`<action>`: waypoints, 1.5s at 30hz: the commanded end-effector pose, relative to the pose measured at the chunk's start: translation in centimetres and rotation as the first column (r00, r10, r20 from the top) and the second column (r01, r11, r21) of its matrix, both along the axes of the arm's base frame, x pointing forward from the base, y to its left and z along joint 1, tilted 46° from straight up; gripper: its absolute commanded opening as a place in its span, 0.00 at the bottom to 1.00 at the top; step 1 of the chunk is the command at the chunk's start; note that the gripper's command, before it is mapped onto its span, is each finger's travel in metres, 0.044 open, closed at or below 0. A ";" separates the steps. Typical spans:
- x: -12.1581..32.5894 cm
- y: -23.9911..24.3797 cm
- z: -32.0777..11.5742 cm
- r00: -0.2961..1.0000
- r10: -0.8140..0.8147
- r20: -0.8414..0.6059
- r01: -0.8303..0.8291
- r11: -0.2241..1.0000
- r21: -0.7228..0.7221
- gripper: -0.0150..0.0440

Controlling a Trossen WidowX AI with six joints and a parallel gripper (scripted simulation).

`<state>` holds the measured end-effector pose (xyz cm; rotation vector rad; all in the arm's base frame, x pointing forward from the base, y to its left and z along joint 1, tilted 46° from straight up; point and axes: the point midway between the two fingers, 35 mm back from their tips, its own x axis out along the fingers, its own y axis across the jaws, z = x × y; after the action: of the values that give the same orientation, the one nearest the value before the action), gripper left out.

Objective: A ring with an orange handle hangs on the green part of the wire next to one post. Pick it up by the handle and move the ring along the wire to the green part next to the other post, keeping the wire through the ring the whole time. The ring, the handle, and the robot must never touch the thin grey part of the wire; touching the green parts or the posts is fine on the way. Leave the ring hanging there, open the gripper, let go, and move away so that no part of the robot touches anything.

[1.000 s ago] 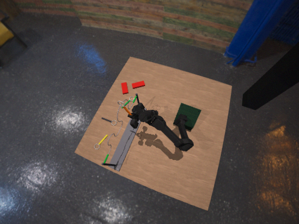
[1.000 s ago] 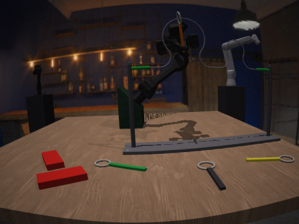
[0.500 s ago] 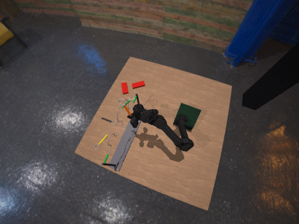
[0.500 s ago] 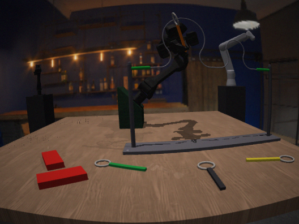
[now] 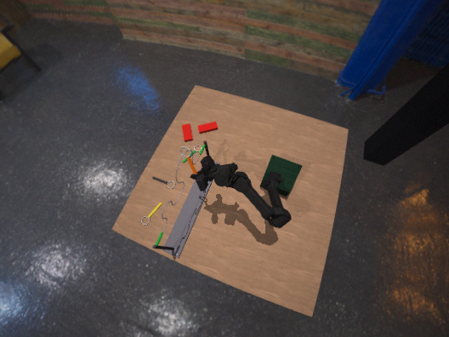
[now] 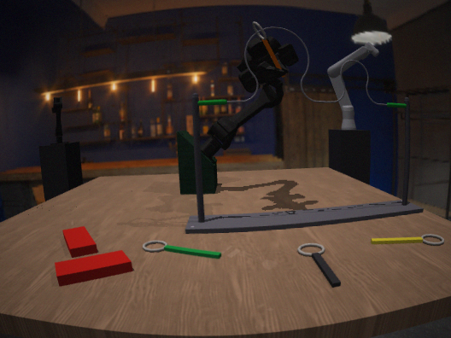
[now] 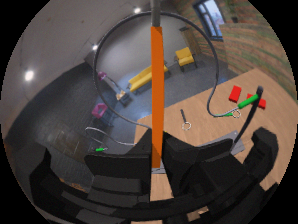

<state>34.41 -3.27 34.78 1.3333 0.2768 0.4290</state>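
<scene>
The ring [image 5: 185,151] [image 6: 262,31] is at the upper left of the wire's large arch in the exterior view, and the grey wire [image 6: 307,55] [image 7: 218,65] appears to pass through it. Contact cannot be told. Its orange handle [image 5: 192,166] [image 6: 272,54] [image 7: 157,90] slopes down to my gripper [image 6: 279,67] [image 7: 153,131], which is shut on it. In the exterior view, one green part [image 6: 212,102] [image 7: 248,101] is at the left post [image 6: 198,162]; the other green part [image 6: 397,104] [image 5: 159,239] is at the right post [image 6: 407,149]. In the wrist view the ring is edge-on and mostly cut off.
The grey stand base [image 6: 342,216] lies under the wire. Two red blocks [image 6: 79,241] [image 6: 94,267], a green-handled ring [image 6: 192,251], a black-handled ring [image 6: 326,270] and a yellow-handled ring [image 6: 397,241] lie on the table. The wire dips, then makes a smaller arch near the right post.
</scene>
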 end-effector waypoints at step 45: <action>-0.1 0.0 1.5 1.000 0.015 0.026 -0.028 0.828 0.560 0.00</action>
<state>34.30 -3.25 36.30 1.8709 0.1571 0.5638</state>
